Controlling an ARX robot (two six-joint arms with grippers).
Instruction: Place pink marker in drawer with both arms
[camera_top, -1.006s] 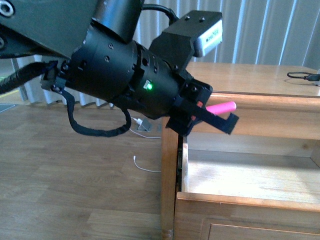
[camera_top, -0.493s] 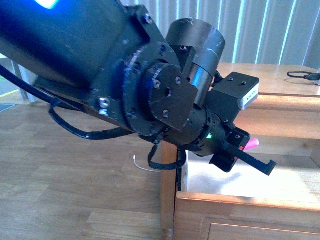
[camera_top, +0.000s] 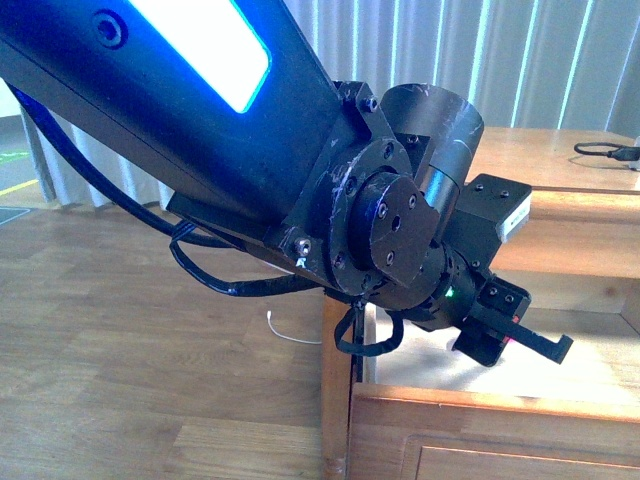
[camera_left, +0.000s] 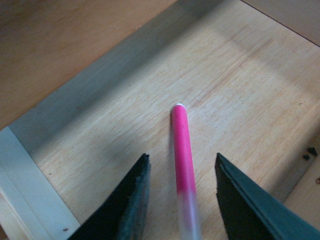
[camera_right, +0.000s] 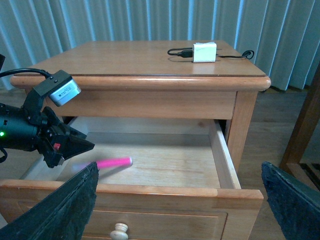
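Note:
The pink marker (camera_right: 114, 163) is inside the open drawer (camera_right: 150, 191), low over its pale wood floor (camera_left: 240, 90). In the left wrist view the marker (camera_left: 181, 150) runs between my left gripper's (camera_left: 182, 156) two spread fingers and touches neither. Its near end is blurred, so I cannot tell whether it rests on the floor. The left gripper (camera_right: 80, 145) reaches into the drawer's left part, and its bulky black arm fills the front view, gripper (camera_top: 530, 345) low over the drawer. My right gripper (camera_right: 178, 170) stands open and empty in front of the drawer front.
A white charger (camera_right: 204, 51) with a black cable lies on the dresser top. The drawer's small round knob (camera_right: 119, 231) is below my right gripper. A dark wooden furniture leg (camera_right: 300, 130) stands right of the dresser. A white cable (camera_top: 285, 330) lies on the wood floor at the left.
The left arm has swung down from above the dresser edge into the drawer. Its gripper, shut on the marker before, now stands open with the marker free between the fingers.

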